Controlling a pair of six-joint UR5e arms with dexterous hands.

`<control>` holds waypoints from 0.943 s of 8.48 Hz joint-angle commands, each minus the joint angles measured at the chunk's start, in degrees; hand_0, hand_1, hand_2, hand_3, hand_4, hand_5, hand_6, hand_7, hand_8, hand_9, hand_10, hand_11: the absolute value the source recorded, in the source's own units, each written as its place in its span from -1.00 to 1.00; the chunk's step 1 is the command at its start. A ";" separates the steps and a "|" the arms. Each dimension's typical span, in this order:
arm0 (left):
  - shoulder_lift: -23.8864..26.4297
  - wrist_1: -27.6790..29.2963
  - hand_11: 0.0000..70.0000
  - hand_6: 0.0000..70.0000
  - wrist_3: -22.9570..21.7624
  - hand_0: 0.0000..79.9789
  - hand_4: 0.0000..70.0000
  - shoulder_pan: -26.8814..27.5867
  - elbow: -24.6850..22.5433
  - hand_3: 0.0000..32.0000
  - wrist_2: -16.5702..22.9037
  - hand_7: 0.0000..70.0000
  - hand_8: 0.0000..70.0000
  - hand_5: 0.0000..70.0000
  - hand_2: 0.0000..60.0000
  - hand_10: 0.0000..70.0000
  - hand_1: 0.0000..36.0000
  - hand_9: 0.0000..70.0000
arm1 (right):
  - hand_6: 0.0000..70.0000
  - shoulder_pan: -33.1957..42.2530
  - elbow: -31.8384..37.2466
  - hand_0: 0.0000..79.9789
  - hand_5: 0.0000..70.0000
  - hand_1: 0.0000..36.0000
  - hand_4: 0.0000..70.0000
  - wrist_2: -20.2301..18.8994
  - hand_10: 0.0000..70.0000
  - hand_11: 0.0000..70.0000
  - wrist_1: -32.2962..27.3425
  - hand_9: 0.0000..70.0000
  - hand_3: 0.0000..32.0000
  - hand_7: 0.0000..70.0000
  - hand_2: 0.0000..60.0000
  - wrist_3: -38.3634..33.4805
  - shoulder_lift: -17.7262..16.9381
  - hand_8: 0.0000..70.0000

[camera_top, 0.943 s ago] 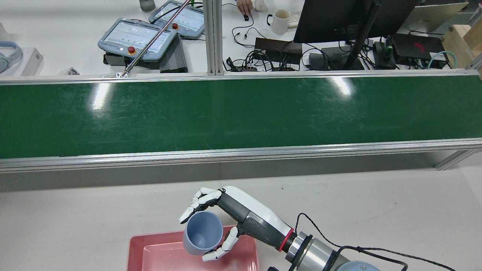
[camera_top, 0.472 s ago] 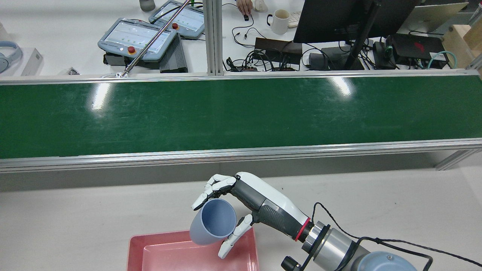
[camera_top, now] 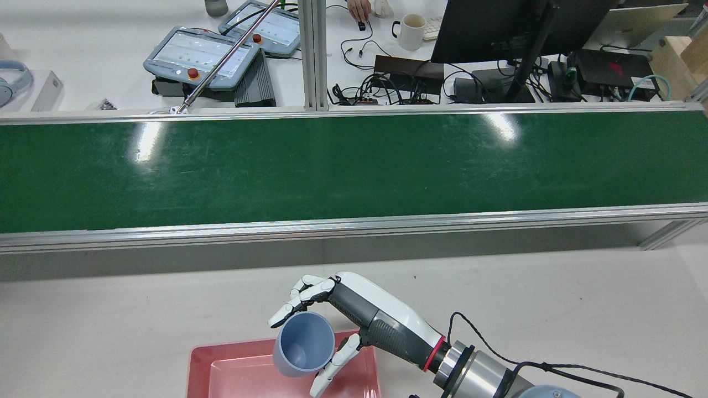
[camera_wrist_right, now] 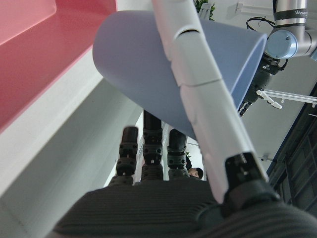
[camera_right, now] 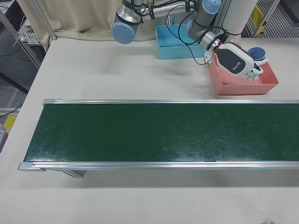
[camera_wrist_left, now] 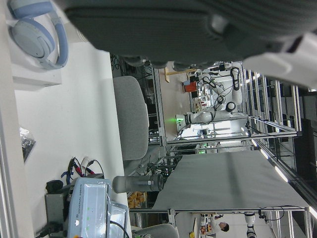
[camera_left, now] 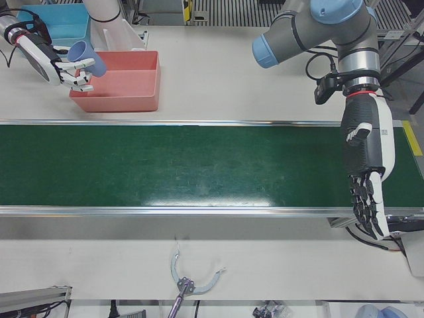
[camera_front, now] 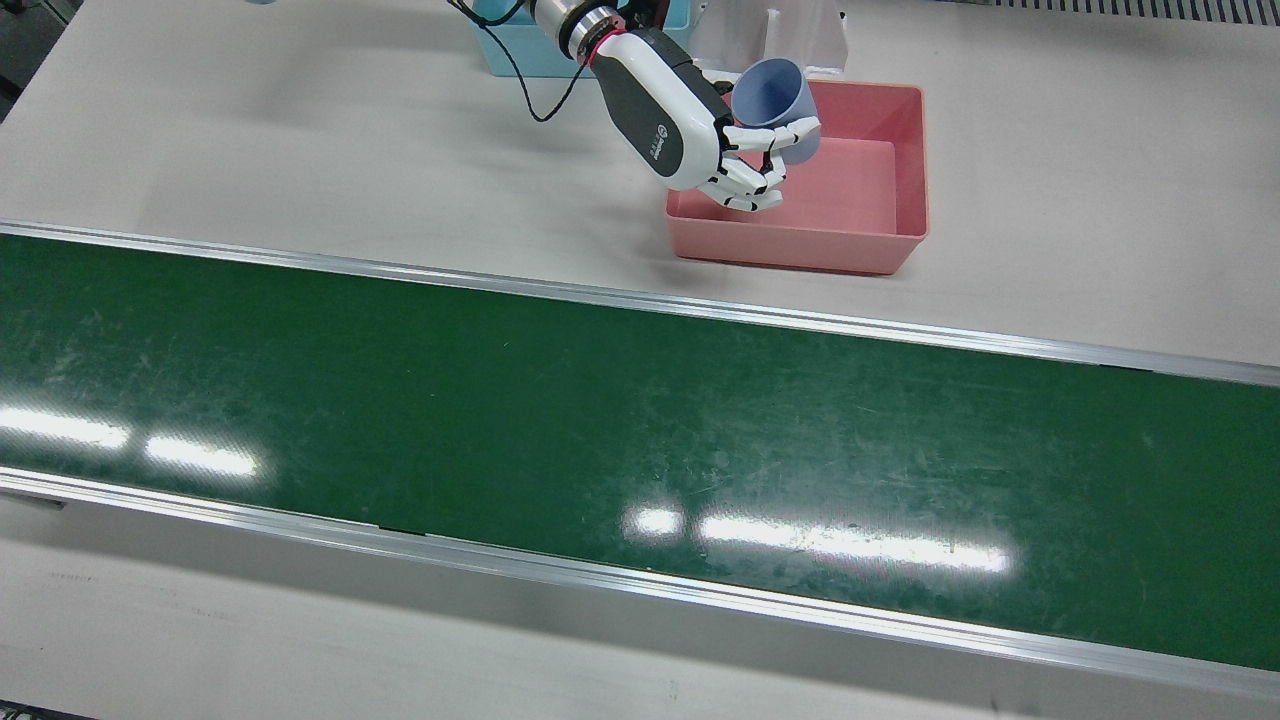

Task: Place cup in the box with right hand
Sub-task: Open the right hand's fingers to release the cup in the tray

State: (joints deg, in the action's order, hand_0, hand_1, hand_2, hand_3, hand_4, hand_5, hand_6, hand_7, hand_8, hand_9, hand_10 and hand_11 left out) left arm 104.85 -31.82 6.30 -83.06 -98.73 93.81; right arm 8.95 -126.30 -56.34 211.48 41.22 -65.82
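Observation:
My right hand (camera_top: 332, 312) is shut on a blue-grey cup (camera_top: 303, 344), with fingers on its far side and the thumb along its near side. It holds the cup tilted, mouth facing up and back, above the belt-side part of the pink box (camera_top: 221, 370). The front view shows the right hand (camera_front: 700, 140) with the cup (camera_front: 775, 95) over the box (camera_front: 800, 250), near its left wall. The right hand view shows the cup (camera_wrist_right: 148, 64) above the box's rim (camera_wrist_right: 39, 49). My left hand (camera_left: 368, 172) is open and empty, fingers pointing nearly level over the belt's end.
A green conveyor belt (camera_front: 600, 430) runs across the table between metal rails. A light blue bin (camera_right: 175, 46) stands beside the pink box. A metal tool (camera_left: 189, 281) lies on the front table strip.
The right hand with the cup first rose toward the belt and to the right, then came back left over the box. The cup stays in its grip.

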 commanded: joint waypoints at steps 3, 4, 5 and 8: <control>0.00 0.00 -1.00 -1.00 0.03 -1.00 -1.00 0.00 0.03 -1.00 -0.03 -1.00 -1.00 -1.00 -1.00 -1.00 -1.00 -1.00 | -0.77 -0.34 0.88 0.78 -0.71 -0.07 -0.92 0.01 -0.77 -0.61 -0.01 -0.17 0.77 0.23 -1.00 0.00 0.52 -0.37; 0.00 0.00 -1.00 -1.00 0.03 -1.00 -1.00 0.00 0.03 -1.00 -0.03 -1.00 -1.00 -1.00 -1.00 -1.00 -1.00 -1.00 | -0.83 -0.34 0.53 0.67 -0.71 -0.10 -1.00 0.01 -0.81 -0.67 0.08 -0.26 1.00 0.07 -1.00 0.00 0.25 -0.42; 0.00 0.00 -1.00 -1.00 0.03 -1.00 -1.00 0.00 0.03 -1.00 -0.03 -1.00 -1.00 -1.00 -1.00 -1.00 -1.00 -1.00 | -0.83 0.62 -0.52 0.62 -0.72 -0.13 -1.00 0.09 -0.81 -0.67 0.08 -0.25 1.00 0.07 -1.00 -0.17 -0.71 -0.41; 0.00 0.00 -1.00 -1.00 0.03 -1.00 -1.00 -0.09 0.03 -1.00 0.06 -1.00 -1.00 -1.00 -1.00 -1.00 -1.00 -1.00 | -0.55 9.30 -5.18 1.00 -0.55 0.86 -0.28 -2.18 -0.65 -0.39 0.08 0.15 -0.82 0.87 -1.00 -2.52 -3.26 -0.15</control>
State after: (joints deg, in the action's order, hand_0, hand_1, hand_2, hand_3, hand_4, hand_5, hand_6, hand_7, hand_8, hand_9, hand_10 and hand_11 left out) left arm 104.85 -31.82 6.33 -83.06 -98.70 93.81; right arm 12.02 -128.58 -56.55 211.55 40.95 -67.36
